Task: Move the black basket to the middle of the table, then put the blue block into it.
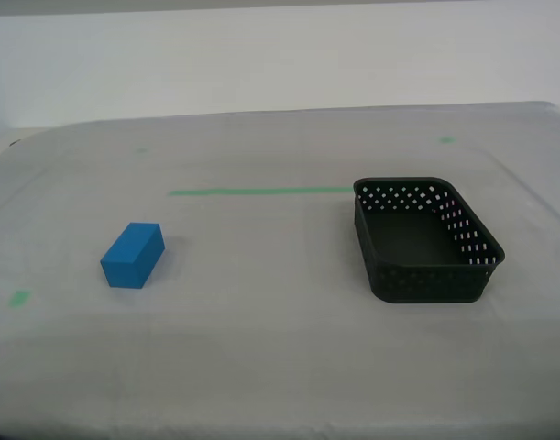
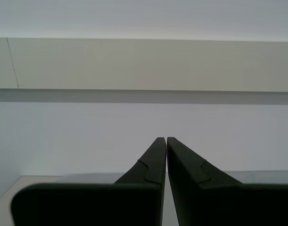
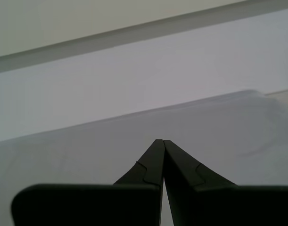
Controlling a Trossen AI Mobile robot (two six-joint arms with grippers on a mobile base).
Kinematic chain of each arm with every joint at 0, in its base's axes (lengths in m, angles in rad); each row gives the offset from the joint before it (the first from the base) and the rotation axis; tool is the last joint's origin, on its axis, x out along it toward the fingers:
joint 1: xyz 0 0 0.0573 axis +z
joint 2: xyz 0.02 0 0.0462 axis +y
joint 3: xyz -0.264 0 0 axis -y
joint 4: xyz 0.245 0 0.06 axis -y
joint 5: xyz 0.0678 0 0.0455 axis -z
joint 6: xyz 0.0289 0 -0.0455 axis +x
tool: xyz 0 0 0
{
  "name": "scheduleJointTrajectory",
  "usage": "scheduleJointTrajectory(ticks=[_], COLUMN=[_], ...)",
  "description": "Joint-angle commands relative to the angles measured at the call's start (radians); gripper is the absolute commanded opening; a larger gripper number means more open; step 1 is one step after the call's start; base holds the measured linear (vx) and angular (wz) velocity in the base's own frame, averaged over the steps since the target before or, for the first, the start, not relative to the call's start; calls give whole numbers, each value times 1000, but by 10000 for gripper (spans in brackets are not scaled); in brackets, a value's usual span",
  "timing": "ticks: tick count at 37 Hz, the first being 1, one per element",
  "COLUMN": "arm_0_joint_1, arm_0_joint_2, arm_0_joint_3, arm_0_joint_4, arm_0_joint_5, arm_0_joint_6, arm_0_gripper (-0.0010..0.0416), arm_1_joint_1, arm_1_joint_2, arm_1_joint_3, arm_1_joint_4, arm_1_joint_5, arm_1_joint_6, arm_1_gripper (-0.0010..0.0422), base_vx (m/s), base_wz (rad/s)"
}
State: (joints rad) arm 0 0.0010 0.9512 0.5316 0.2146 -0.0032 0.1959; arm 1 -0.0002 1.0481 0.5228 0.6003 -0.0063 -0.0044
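Exterior view shows the black basket standing on the worktop toward that view's right, its near end closer to the camera and its long axis running away from the camera, slightly slanted. It is empty, with rows of small round holes in its walls and rounded corners. One end of the green tape line stops just beside its far corner. The blue block lies well apart from it, toward the exterior view's left, resting flat, long axis angled away from the camera.

Neither arm appears in the exterior view, so I cannot tell which is nearer the basket. My first pincer has its tips pressed together with nothing between them, looking out across bare pale cloth. My second pincer is likewise closed and empty, aimed at the wall beyond the worktop's edge.

Judging from this, the basket must first travel toward the exterior view's left to reach the middle, and either pincer would need to spread before taking a wall
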Motion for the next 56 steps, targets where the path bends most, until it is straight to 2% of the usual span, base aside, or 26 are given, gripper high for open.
scheduleJointTrajectory(ticks=[1,6,18,24,33,42,56], arm_0_joint_1=[0,0,0,1,2,3,13], arm_0_joint_2=[-15,-15,-6,9,27,83,173], arm_0_joint_3=[47,129,303,397,482,557,640], arm_0_joint_4=[-132,-309,-646,-802,-964,-1118,-1308], arm_0_joint_5=[-4,-6,-30,-33,-35,-80,-82], arm_0_joint_6=[2,2,0,-24,-23,-24,-39], arm_0_gripper=[0,0,0,0,0,0,0], arm_1_joint_1=[0,0,0,0,0,0,0], arm_1_joint_2=[0,0,0,0,0,0,0], arm_1_joint_3=[1,0,0,0,0,0,0], arm_1_joint_4=[4,4,4,4,4,4,4], arm_1_joint_5=[0,0,0,0,0,0,0], arm_1_joint_6=[2,2,2,2,2,2,2], arm_1_gripper=[0,0,0,0,0,0,0], base_vx=[0,0,0,0,0,0,0], base_wz=[0,0,0,0,0,0,0])
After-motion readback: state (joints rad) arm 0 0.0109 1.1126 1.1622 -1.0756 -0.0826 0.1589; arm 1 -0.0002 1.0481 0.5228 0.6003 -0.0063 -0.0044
